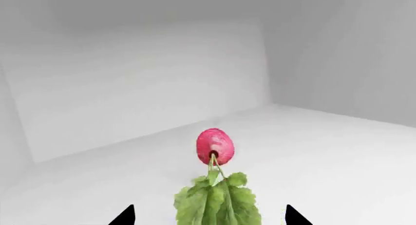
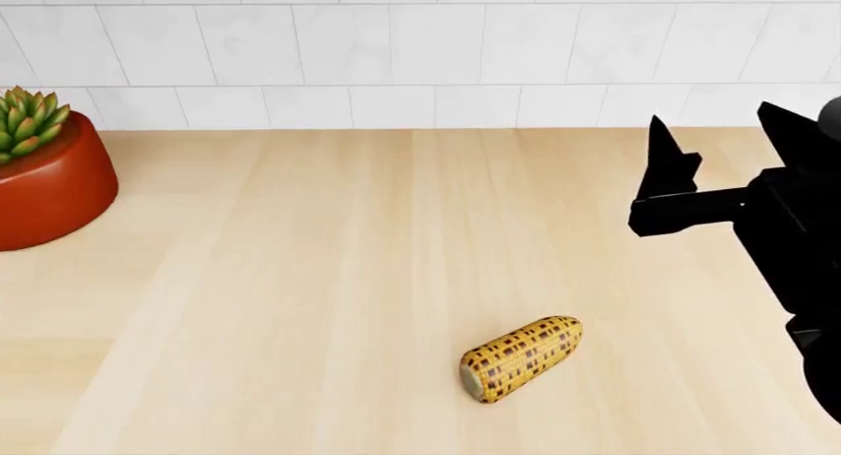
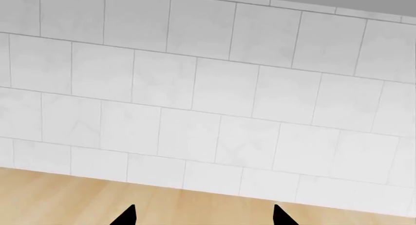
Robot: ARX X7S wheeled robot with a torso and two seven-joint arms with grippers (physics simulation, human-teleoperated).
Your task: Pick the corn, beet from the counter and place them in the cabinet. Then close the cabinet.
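- Magenta and leafy, the beet (image 1: 215,146) lies on the pale floor of a white-walled compartment, apparently the cabinet (image 1: 136,84), in the left wrist view. Its green leaves point back toward the left pincer (image 1: 211,216).
- Only two dark tips of that pincer show. They stand wide apart on either side of the leaves, gripping nothing.
- On the beige wood-grain worktop (image 2: 290,278), the corn (image 2: 522,357) lies on its side, well away from the red-potted succulent (image 2: 39,169) at the far edge.
- The right pincer (image 2: 716,155) hovers above the worktop beyond the corn, nearer the tiled wall (image 3: 208,88), jaws spread and empty.
- By these views the beet appears delivered, and the corn is the step in hand. The next move calls for lowering the right pincer over the cob and closing across its width.
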